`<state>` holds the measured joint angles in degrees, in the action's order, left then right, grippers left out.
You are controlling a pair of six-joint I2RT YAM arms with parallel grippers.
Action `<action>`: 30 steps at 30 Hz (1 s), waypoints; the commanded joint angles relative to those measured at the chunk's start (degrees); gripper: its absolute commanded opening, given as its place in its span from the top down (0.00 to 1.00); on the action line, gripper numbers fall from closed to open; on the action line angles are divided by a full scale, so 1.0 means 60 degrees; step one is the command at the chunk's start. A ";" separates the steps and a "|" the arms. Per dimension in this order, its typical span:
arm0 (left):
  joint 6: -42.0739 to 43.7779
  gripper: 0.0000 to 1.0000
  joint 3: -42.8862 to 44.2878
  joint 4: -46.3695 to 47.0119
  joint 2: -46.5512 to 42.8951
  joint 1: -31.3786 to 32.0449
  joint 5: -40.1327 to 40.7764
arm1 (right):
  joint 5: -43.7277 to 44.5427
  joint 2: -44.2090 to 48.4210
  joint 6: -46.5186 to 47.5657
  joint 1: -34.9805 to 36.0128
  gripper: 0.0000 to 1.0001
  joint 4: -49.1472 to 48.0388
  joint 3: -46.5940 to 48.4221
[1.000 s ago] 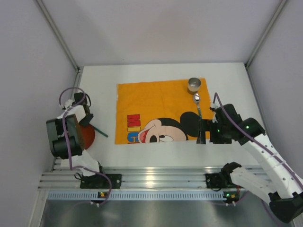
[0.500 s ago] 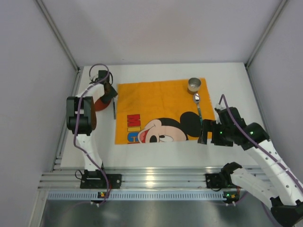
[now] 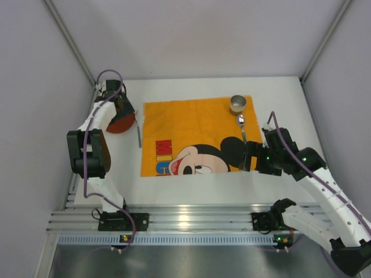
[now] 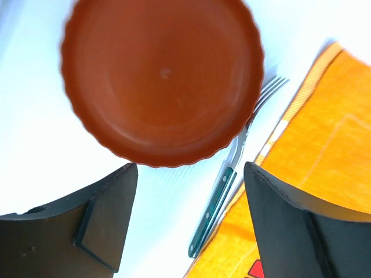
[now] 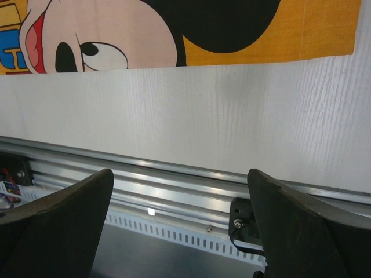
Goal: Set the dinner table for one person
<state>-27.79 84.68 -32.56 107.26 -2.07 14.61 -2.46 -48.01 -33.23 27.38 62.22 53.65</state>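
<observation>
Here, left claw (image 4: 190,171) and right claw (image 5: 179,174) both released — empty.
Brown plate (image 4: 162,75) on white surface (image 4: 35,150); fork (image 4: 232,185) between it and orange cloth (image 4: 324,145).

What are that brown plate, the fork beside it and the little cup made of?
Plate: smooth reddish-brown, scalloped rim, soft sheen; plastic or glazed ceramic, can't tell which. Fork: shiny metal tines, dark green riveted handle, probably plastic. Cup: silvery and reflective, likely metal.
</observation>
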 commanded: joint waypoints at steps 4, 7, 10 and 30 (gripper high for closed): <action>0.0778 0.21 -0.0605 0.0238 -0.1206 -0.0110 -0.0735 | 0.0116 -0.0158 -0.0144 0.0110 0.00 -0.0745 -0.0093; 0.1247 0.21 -0.1061 0.0401 -0.1412 -0.0095 -0.0722 | 0.0161 -0.0143 -0.0218 0.0125 0.00 -0.0891 -0.0181; 0.1643 0.21 -0.1515 0.0358 -0.1149 -0.0226 -0.0633 | 0.0205 -0.0128 -0.0291 0.0110 0.00 -0.1037 -0.0371; 0.2317 0.33 -0.1765 0.1383 0.0434 -0.0344 -0.1630 | 0.0776 -0.2046 0.0865 0.0110 0.00 -0.1243 0.0580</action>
<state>-14.81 74.22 -26.98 109.73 -4.05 4.32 0.86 -59.02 -30.15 27.38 57.01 53.91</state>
